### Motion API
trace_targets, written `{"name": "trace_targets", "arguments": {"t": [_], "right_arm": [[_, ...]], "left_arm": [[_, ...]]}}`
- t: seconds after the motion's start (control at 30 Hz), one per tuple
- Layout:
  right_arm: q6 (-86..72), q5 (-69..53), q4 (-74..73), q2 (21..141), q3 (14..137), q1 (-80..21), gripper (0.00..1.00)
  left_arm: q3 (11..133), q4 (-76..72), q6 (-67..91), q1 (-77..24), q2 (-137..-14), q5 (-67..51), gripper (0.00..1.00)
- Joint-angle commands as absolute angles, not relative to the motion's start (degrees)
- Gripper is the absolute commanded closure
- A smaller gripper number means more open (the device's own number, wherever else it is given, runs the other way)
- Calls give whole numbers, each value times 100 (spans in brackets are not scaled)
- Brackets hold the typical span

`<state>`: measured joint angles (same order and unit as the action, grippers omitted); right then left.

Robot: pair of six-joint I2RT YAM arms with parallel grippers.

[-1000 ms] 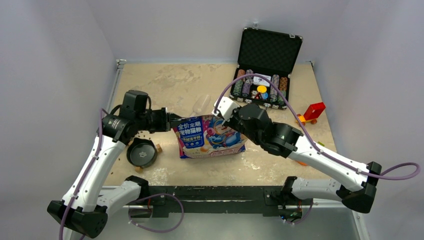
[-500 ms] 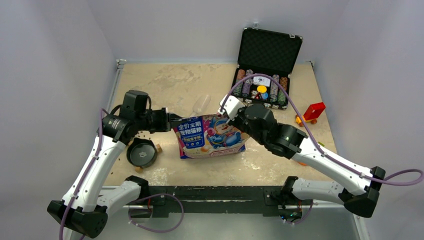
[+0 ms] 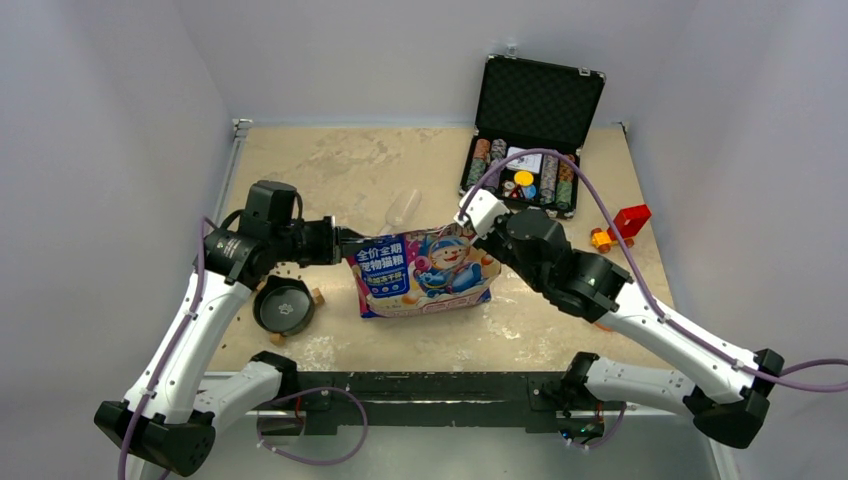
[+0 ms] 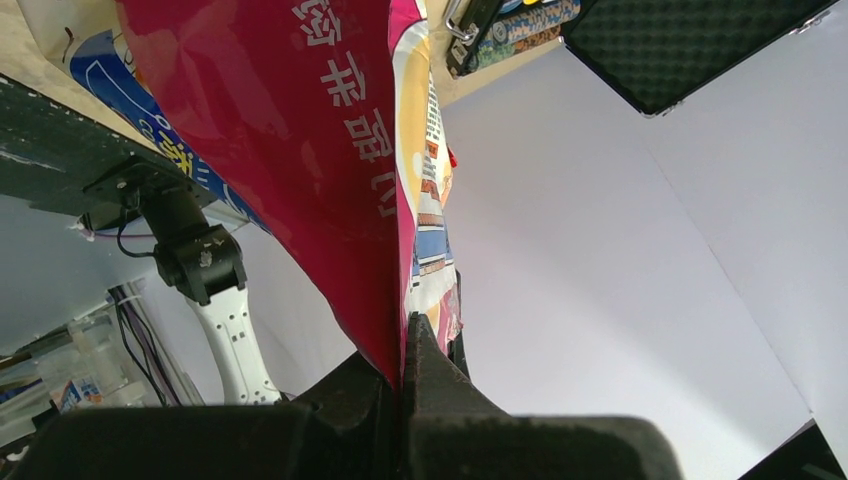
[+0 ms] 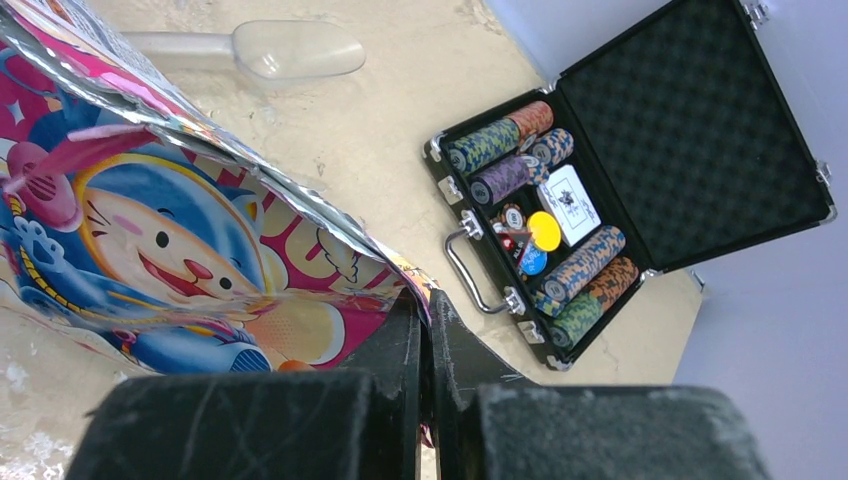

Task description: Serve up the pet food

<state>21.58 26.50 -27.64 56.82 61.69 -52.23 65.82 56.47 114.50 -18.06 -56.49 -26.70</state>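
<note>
From the overhead view I have the pet-food bag [image 3: 425, 272] upright mid-tabletop [image 3: 330, 160], with the left end effector [image 3: 345, 240] clamped on its upper left corner and the right end effector [image 3: 470, 225] clamped on its upper right. The pet food itself I cannot see; I judge it is inside the bag. The dark bowl [image 3: 283, 305] sits beside the left arm, the clear scoop [image 3: 403, 207] just behind the bag, and the open poker-chip case [image 3: 530, 150] is farther back. The blue panel reads "全价全期 宠物猫粮". In the left wrist view the fingers are pressed together on a thin fold of the bag [image 4: 300, 150]. White characters run down the red side, but I cannot read them surely. In the right wrist view the fingers pinch the bag's corner [image 5: 400, 285] beside a cartoon face. Silvery lining shows along the edge, so the mouth looks open. The scoop [image 5: 270, 50] and the case [image 5: 560, 210] lie beyond. My worries: both grips are on thin slick film, so either could slip. Pulling the corners apart too hard could tear the bag, and lifting it unevenly could tip kibble onto the tabletop. With both end effectors busy, nothing is free for the scoop.
</note>
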Motion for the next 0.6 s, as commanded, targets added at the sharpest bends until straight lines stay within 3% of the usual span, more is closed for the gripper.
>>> {"name": "trace_targets", "arguments": {"t": [0.0,0.13,0.2,0.3,0.37,0.57], "right_arm": [[2259,4655,-3344,5315,6313,-4580,100],[2224,4202,-3532,5257,6456,-4579,100],[2110,3763,-3722,5309,6647,-4619,100],[1757,2776,-4146,5554,7185,-4763,72],[1574,2252,-4258,5773,7545,-4929,49],[1642,1695,-4211,6498,8265,-5787,42]], "left_arm": [[6964,6223,11200,-1635,-5456,-2399,100],[6762,6150,11293,-1635,-5324,-2362,98],[6663,6035,11307,-1635,-5264,-2314,83],[6745,6051,11130,-1635,-5276,-2182,59],[6880,6210,10987,-1635,-5303,-2105,52],[6780,6041,11030,-1661,-5268,-2113,54]]}}
